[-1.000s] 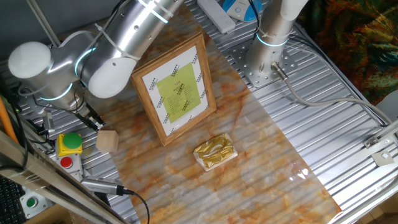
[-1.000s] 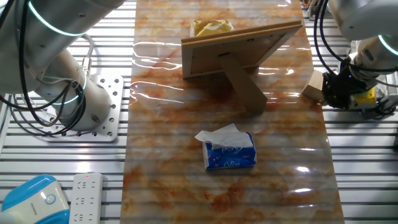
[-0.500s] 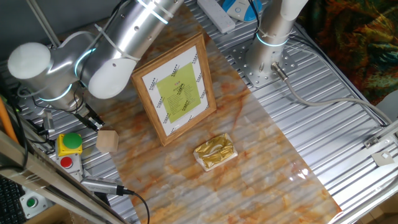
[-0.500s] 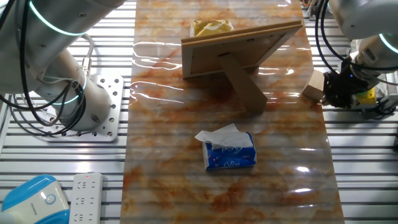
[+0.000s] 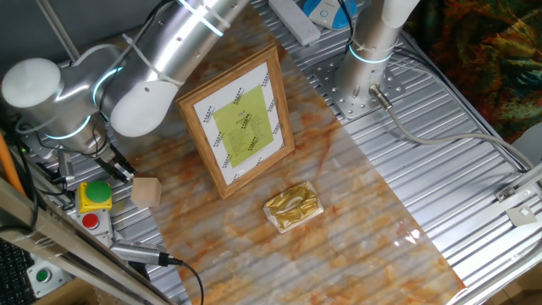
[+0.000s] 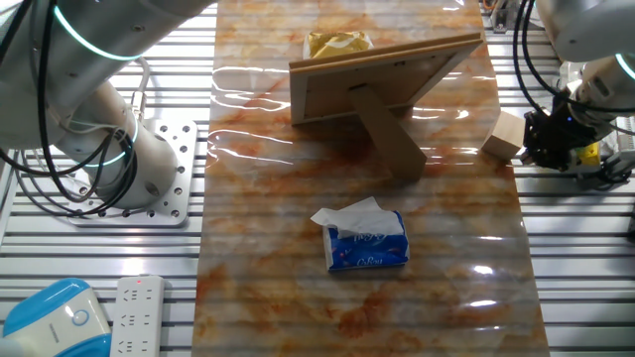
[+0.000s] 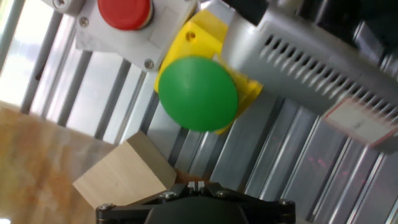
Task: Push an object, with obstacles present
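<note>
The object, a small tan wooden block [image 5: 146, 191], sits at the marble mat's edge beside the button box; it also shows in the other fixed view as the block [image 6: 503, 136] and in the hand view as the block [image 7: 124, 174], at lower left. My gripper [image 5: 121, 168] is just off the mat beside the block, its fingers pressed together with nothing between them; the same gripper [image 6: 544, 146] [image 7: 196, 184] shows in both other views. The obstacles are the standing picture frame [image 5: 241, 123] [image 6: 382, 74] and the gold foil packet [image 5: 292, 207] [image 6: 337, 44] in front of it.
A yellow box with a green button [image 7: 199, 93] [image 5: 95, 195] and a red button [image 7: 124, 11] lie near the gripper on the slatted table. A blue tissue pack [image 6: 367, 241] lies mid-mat. A second arm's base [image 5: 371, 51] and a power strip [image 6: 139, 312] stand off the mat.
The arm and gripper have shifted a little away from the block, off the mat's edge. The block, frame and packet have not moved.
</note>
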{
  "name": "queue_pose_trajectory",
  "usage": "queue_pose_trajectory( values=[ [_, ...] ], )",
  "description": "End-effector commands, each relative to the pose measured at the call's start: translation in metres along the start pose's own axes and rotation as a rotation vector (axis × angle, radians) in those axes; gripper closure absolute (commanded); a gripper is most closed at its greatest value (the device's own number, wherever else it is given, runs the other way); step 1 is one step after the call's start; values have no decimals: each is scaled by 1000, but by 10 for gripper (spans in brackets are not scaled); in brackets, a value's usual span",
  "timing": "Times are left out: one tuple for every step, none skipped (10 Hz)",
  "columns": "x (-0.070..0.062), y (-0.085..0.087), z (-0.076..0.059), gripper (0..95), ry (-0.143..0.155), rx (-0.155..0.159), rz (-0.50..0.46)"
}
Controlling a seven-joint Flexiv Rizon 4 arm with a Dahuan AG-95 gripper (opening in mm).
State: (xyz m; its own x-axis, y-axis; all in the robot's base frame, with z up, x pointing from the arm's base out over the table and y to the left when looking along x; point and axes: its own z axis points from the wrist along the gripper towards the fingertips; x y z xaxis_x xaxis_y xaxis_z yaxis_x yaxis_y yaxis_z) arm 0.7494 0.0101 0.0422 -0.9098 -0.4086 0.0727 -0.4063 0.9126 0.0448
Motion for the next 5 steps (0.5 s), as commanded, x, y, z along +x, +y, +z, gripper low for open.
queue_pose_trajectory(
  values=[
    [1,0,-1,950,-17,0,12],
    [-1,0,-3,950,-32,-11,42],
    [-3,0,-5,950,-42,-19,63],
    [-9,-1,-9,950,-52,-40,110],
    [-12,-1,-11,950,-51,-42,139]
  ],
)
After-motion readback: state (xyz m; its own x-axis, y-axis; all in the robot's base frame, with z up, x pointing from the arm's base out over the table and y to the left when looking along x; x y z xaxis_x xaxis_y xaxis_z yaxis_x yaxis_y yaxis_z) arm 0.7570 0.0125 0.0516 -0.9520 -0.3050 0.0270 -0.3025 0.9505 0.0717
